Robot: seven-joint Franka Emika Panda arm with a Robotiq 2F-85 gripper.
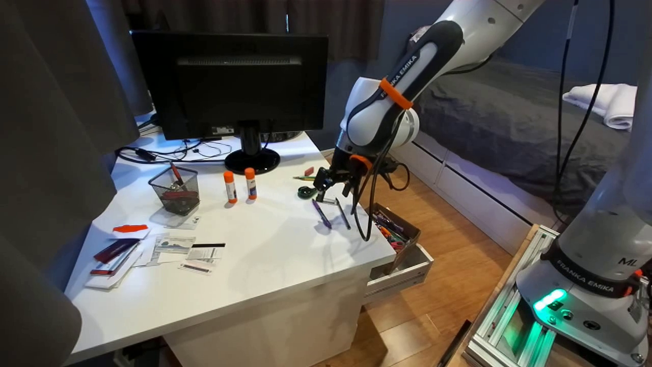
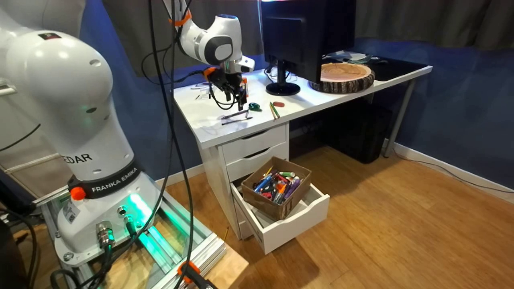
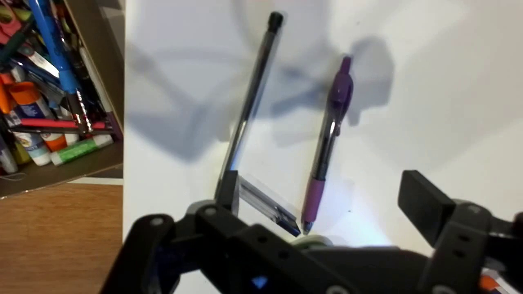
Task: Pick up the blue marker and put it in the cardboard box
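A blue marker [image 3: 53, 49] lies on top of the heap in the open cardboard box [image 3: 97, 41], at the wrist view's upper left. It also shows in the box in an exterior view [image 2: 263, 182]. The box [image 2: 263, 204] sits in a pulled-out drawer below the desk. On the desk lie a purple pen [image 3: 340, 92] and a dark pen [image 3: 253, 90]; both show in both exterior views. My gripper [image 3: 325, 196] is open and empty above the desk, its fingers either side of the purple pen's tip. The left finger hides the dark pen's lower end.
A small clear case [image 3: 265, 200] lies by the purple pen's tip. A green tape dispenser [image 1: 306, 192], pencils [image 1: 304, 178] and an eraser [image 1: 309, 171] are nearby. Two glue sticks [image 1: 231, 187], a mesh cup [image 1: 178, 196] and a monitor [image 1: 229, 84] stand farther off. The drawer [image 2: 295, 228] juts out.
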